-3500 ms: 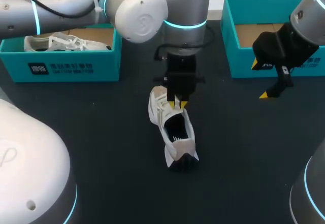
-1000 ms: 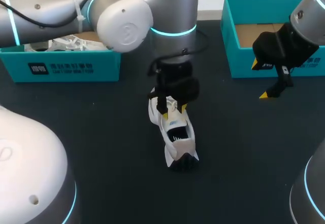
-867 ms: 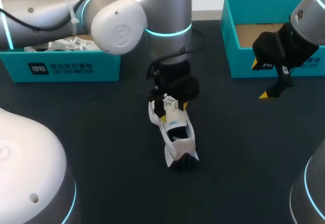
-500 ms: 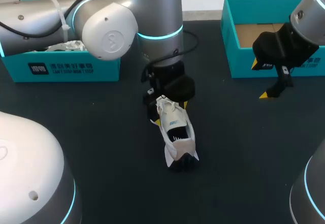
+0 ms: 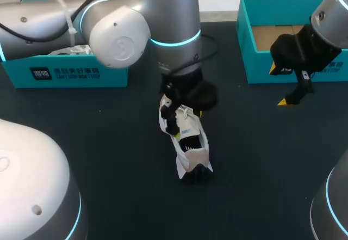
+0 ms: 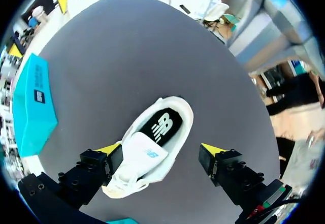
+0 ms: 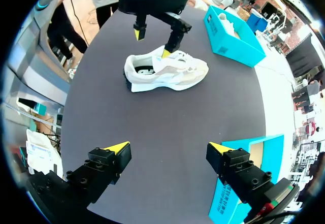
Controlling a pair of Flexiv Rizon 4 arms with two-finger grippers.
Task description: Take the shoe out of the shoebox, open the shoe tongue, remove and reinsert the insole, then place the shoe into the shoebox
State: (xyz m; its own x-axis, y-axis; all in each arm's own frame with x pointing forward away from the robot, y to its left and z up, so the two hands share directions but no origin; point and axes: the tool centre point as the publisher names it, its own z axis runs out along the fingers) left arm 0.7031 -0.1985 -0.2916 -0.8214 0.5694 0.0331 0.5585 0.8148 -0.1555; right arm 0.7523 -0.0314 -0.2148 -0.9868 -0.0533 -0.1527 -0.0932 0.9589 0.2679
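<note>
The shoe [image 5: 186, 142] stands on its sole on the table [image 5: 109, 142], opening upward, so the dark insole [image 6: 163, 125] shows and can be reached. The left end effector [image 6: 161, 149] hangs over the shoe's laced end with fingers spread wide and gripping nothing. One tip is at the tongue [image 6: 139, 155], the other clear of the shoe, probably to push the tongue back. The right end effector [image 7: 172, 147], also open and empty, hangs well apart from the shoe near a shoebox [image 5: 255, 60], likely to leave room.
</note>
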